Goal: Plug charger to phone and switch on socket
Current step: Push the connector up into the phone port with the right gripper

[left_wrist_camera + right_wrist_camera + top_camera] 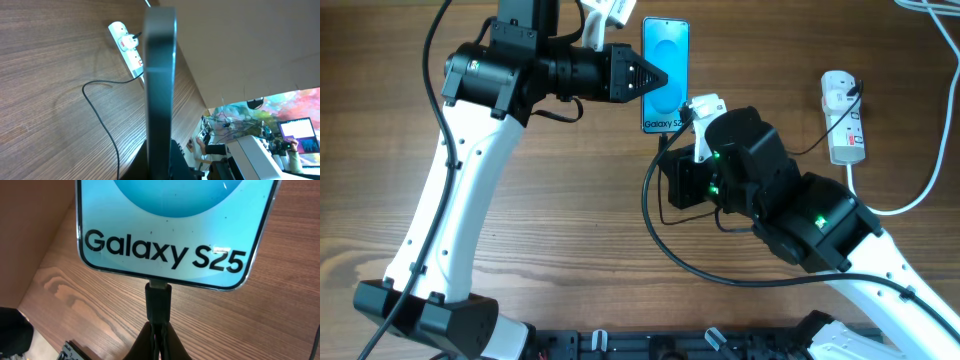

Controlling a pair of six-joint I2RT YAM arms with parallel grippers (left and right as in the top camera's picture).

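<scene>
The phone [665, 45], teal screen with a white "Galaxy" band, is held on edge above the table, with my left gripper [655, 78] shut on its left side. In the left wrist view the phone [160, 75] shows edge-on, clamped between the jaws. My right gripper [158, 330] is shut on the charger's black plug [158, 300], whose tip meets the port in the phone's bottom edge [165, 280]. The thin black charger cable [655, 225] loops under the right arm. The white socket [842, 118] lies at the right with a plug block in it.
A thicker white lead [920, 200] runs from the socket along the right edge of the wooden table [570, 210]. The right arm's body [800, 215] fills the lower middle right, and the left arm [450, 200] crosses the left side.
</scene>
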